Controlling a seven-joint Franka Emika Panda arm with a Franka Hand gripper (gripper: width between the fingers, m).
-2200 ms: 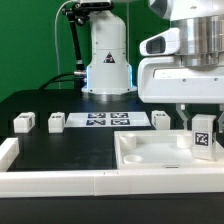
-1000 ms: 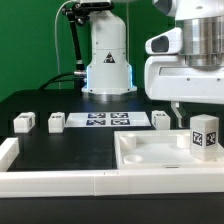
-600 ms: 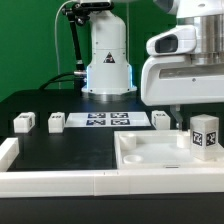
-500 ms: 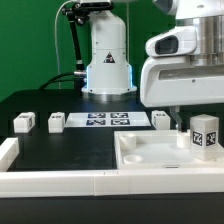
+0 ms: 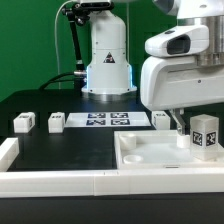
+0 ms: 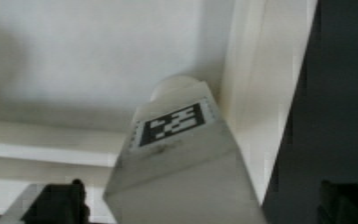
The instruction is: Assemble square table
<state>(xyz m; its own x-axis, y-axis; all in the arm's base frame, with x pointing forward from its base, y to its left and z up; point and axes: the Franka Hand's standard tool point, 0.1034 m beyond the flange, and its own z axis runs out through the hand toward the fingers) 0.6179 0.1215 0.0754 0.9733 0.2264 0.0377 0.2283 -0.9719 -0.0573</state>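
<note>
The square table's white slab lies at the front of the exterior view's right, raised rim upward. One white tagged leg stands upright in its near right corner. My gripper is around the top of that leg, open, holding nothing. One finger shows beside the leg, apart from it. In the wrist view the leg rises between the two dark fingertips of the gripper, with a gap on each side and the slab beneath. Three more legs rest on the black table.
The marker board lies flat between the loose legs. Long white rails run along the front and the left edge. The robot's white base stands behind, with a black cable beside it.
The gripper, which was low around the standing leg, has stayed there and opened wider. The leg stays upright in the slab's corner.
</note>
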